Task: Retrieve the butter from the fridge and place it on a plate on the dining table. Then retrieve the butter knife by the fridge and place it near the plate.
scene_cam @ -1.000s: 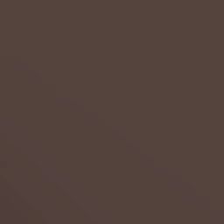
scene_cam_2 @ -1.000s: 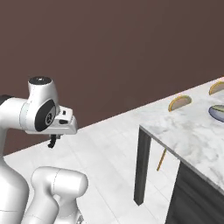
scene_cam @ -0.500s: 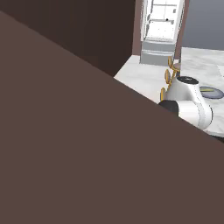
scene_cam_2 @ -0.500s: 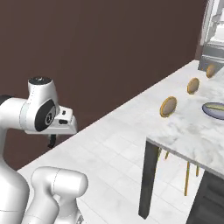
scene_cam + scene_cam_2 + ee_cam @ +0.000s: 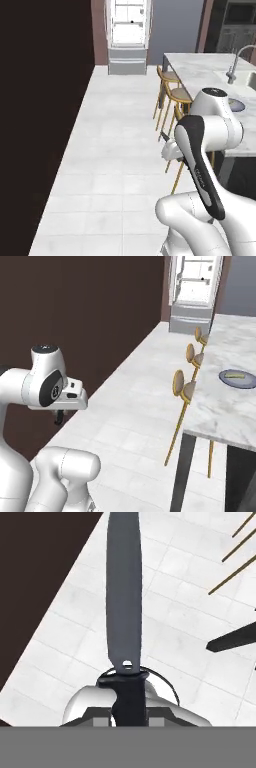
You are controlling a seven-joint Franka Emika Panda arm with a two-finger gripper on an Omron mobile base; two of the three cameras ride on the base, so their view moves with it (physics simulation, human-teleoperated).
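Claw [image 5: 129, 712] is sitting clenched around the black handle of the butter knife [image 5: 123, 607], whose grey blade is sticking straight out from the fingers over the white tiled floor [image 5: 165, 637]; in the left base view the dark knife tip is poking out beside the white forearm. Beyond the arm, brown stools [image 5: 181, 387] on orange-yellow legs are lining the near long edge of the dining table [image 5: 225, 411]. On the marble top, the bluish-grey plate [image 5: 236, 379] is lying a little way in from that edge, and the butter [image 5: 235, 375], a pale yellow stick, is lying on the plate. Farther along the floor, at the far end of the room, the fridge [image 5: 128, 37] is standing with its upper doors open and its bright interior showing.
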